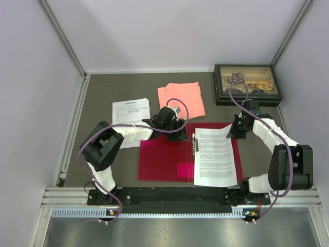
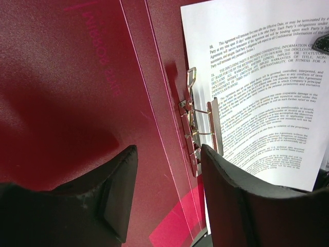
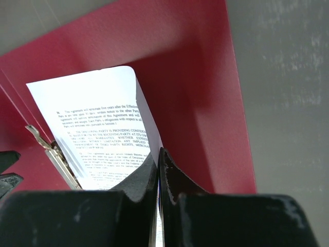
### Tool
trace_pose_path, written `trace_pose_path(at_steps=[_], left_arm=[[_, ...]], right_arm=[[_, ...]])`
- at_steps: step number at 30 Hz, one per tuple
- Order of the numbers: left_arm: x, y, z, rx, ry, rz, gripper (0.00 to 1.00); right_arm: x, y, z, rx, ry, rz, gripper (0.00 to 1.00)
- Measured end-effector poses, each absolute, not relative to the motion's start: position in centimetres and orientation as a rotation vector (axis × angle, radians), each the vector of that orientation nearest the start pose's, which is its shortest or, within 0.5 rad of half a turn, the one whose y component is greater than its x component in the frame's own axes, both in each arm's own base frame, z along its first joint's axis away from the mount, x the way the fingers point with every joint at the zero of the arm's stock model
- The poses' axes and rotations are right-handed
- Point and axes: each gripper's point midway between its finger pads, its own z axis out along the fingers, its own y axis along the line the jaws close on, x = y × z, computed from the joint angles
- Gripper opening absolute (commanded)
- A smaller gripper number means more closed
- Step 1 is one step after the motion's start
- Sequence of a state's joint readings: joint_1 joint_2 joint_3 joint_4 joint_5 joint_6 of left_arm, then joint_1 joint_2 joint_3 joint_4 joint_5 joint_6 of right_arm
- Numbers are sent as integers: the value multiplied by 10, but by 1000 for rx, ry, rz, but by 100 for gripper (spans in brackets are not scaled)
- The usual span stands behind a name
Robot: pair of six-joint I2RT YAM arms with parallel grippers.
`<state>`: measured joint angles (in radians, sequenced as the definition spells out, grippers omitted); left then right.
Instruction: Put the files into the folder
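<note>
The crimson folder (image 1: 159, 159) lies open and flat on the table. The files (image 1: 215, 154), white sheets of dense black print, rest on its right half beside the metal clip (image 2: 198, 128). My right gripper (image 1: 237, 131) is at their top right corner. In the right wrist view it (image 3: 158, 154) is shut on the raised edge of the files (image 3: 97, 118), over the red folder (image 3: 195, 77). My left gripper (image 1: 177, 135) hovers at the folder's top edge. In the left wrist view it (image 2: 168, 152) is open, with nothing between its fingers, just left of the clip.
A salmon-pink folded cloth (image 1: 181, 99) lies behind the folder. Another printed white sheet (image 1: 131, 110) sits at the back left. A black-framed box (image 1: 247, 84) of small items stands at the back right. Enclosure walls ring the grey table.
</note>
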<state>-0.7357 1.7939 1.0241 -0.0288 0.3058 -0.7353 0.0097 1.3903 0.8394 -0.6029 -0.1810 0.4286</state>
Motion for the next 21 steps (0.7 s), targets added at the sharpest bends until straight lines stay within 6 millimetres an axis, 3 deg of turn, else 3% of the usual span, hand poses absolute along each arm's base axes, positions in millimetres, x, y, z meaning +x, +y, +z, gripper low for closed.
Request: trace_pose_path(at_steps=[7, 21], left_arm=[[270, -352, 55, 163, 2586, -1000, 57], [270, -352, 53, 162, 2590, -998, 57]], right_arm=[[293, 55, 57, 432, 2694, 405, 0], [302, 55, 56, 390, 2677, 411, 0]])
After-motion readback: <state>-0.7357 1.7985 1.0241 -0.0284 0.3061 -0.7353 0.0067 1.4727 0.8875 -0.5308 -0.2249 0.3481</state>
